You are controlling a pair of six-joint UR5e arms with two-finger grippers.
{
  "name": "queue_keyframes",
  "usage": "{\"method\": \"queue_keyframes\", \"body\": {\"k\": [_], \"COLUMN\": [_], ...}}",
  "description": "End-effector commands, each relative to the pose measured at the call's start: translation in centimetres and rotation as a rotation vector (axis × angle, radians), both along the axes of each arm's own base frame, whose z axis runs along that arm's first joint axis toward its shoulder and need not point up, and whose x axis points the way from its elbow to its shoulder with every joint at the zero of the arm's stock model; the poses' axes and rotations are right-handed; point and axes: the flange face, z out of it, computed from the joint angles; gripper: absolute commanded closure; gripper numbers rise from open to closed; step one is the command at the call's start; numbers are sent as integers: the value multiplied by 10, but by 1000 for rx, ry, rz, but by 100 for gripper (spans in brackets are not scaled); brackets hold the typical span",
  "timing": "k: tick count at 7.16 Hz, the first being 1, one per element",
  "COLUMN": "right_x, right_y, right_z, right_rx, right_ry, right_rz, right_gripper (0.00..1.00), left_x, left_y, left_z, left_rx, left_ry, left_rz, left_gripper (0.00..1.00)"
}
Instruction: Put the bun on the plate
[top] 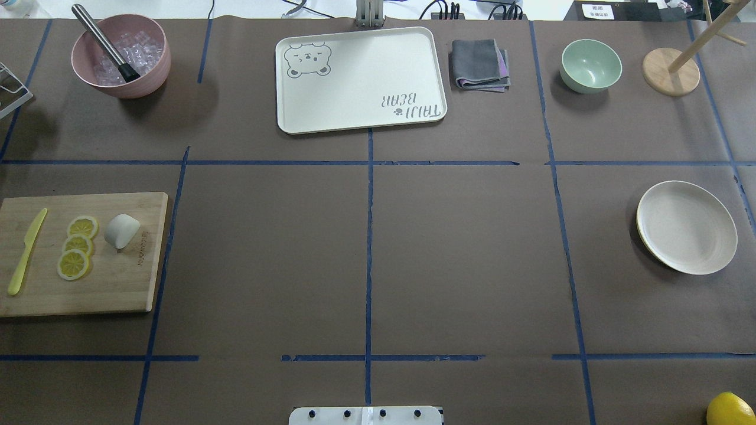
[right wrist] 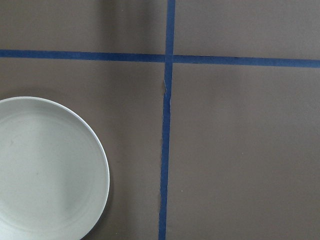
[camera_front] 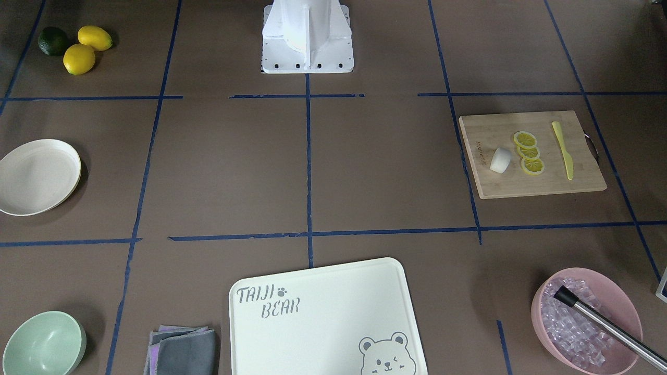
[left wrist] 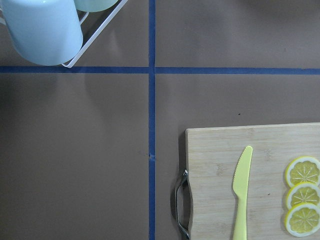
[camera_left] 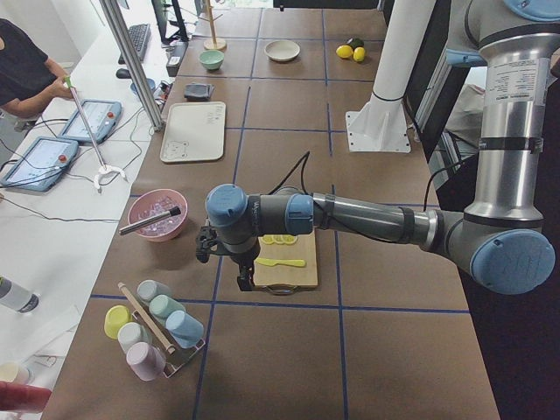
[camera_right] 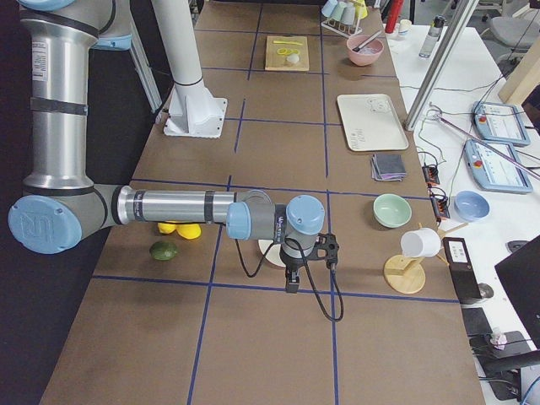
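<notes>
Task not begun, as far as could be seen. The bun [top: 122, 230] lay on the board [top: 118, 289] at the robot's left end of the table [top: 366, 248], just beside the lemon slices [top: 75, 245], on the side away from the knife [top: 26, 251]. Nothing was touching it. The plate [top: 688, 227] sat bare at the right end, well apart from the bun, with the whole middle of the table between them.

The left gripper [camera_left: 241, 280] hung above the table off the board's handle end. Its wrist camera looked down on the handle, the knife and the slices; the bun fell outside that view. No fingers showed there, but the jaws stood wide apart. Nothing was seen in them.

The right gripper [camera_right: 291, 283] hung near the plate, whose rim filled the lower left of its wrist view. No fingers showed there either, but it was open too.

All steps remained: reach the bun, grasp it, lift it, carry it across and set it inside the rim. Judged the left arm the likelier one to pick, being near the board. It had yet to shift past the knife and slices to get over the bun. The long carry to the far end looked the harder part.
</notes>
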Motion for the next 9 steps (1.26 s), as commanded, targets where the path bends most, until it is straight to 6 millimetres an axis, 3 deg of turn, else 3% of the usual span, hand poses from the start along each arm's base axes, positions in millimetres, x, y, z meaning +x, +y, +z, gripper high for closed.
{"method": "queue_keyframes", "body": {"k": [1, 4, 5, 7, 9], "right_x": [0, -15, -30, -57, -101], "right_y": [0, -3, -3, -6, -6], "right_z": [0, 18, 28, 29, 33], "right_rx": [0, 64, 61, 38, 12], "right_ry": [-3, -117, -168, -172, -171], "right_rz": [-1, -18, -37, -16, 82], "right_gripper": [0, 0, 0, 0, 1], "left_x": [0, 0, 0, 0, 0], "left_y": [0, 0, 0, 1, 1], "left_z": [1, 4, 3, 3, 2], "left_rx": [-3, -11, -8, -8, -5], "left_ry": [2, 1, 2, 2, 2], "left_rz": [-1, -1, 0, 0, 0], "left_gripper": [0, 0, 0, 0, 0]}}
